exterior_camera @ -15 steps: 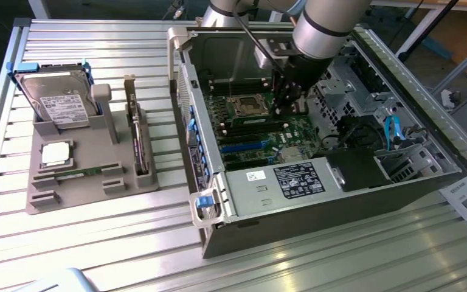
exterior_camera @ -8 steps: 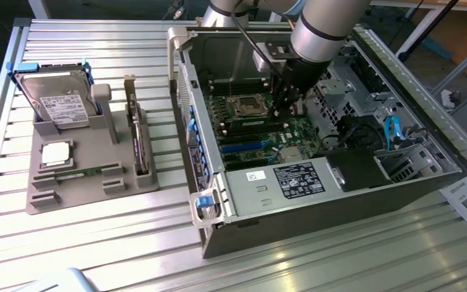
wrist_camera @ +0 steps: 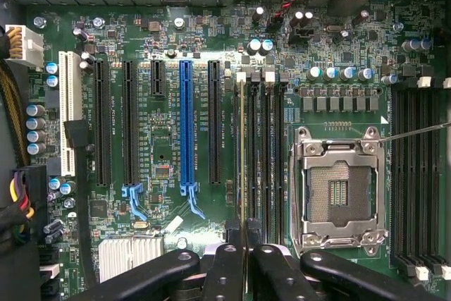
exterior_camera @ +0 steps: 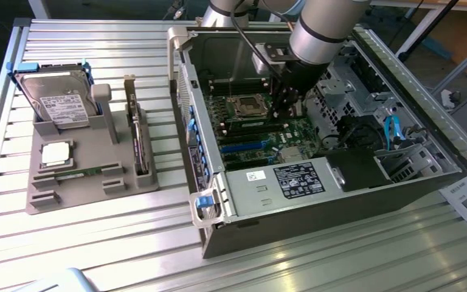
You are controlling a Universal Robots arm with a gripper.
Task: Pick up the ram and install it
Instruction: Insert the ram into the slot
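The ram (wrist_camera: pixel 243 160) shows edge-on in the wrist view: a very thin, pale green-gold strip, straight, with its broad faces hidden. It stands on its edge over the motherboard (wrist_camera: pixel 165 139). Its long axis runs parallel to the black memory slots (wrist_camera: pixel 271 160) and to the blue expansion slot (wrist_camera: pixel 185 125). One end sits between the fingers (wrist_camera: pixel 224 269), and the other points away along the slot bank towards the row of capacitors. It lines up with the slot of that bank farthest from the processor socket (wrist_camera: pixel 338 192); whether it is seated there I cannot tell. The tool (wrist_camera: pixel 243 262) is closed to a narrow gap and pinches the ram between its two dark fingers. In the exterior view the arm (exterior_camera: pixel 323 30) reaches down into the open computer case (exterior_camera: pixel 298 201), which lies on the slatted desk (exterior_camera: pixel 95 243).
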